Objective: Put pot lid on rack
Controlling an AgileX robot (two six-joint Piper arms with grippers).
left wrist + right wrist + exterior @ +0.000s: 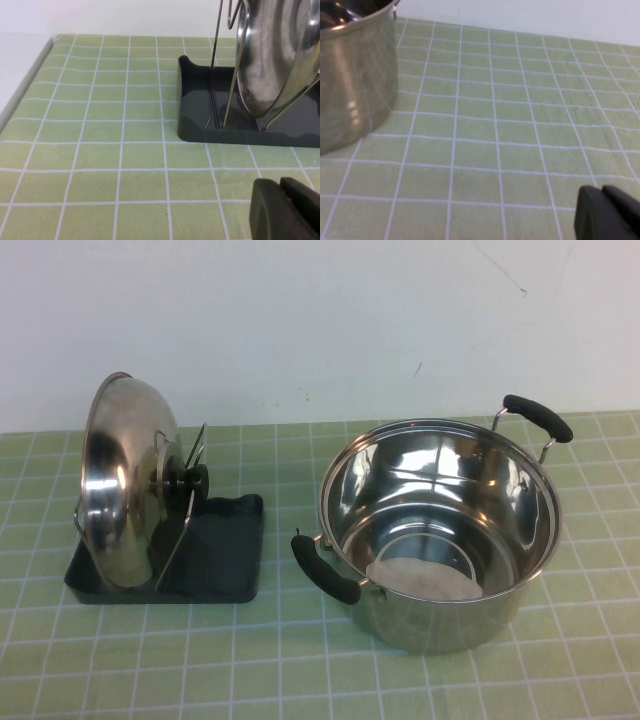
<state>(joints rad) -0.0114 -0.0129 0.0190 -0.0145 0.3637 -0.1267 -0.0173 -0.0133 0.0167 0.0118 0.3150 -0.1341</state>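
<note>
2 low, left tool [280, 182], right tool [602, 190], lid [118, 485]

Steel pot [440, 530] with two black handles, upright and open, on green checked tablecloth [300, 670], white wall [300, 320] behind

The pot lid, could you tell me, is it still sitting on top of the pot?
No, the pot lid stands on edge between the wire uprights of the rack, while the pot beside it is open.
</note>
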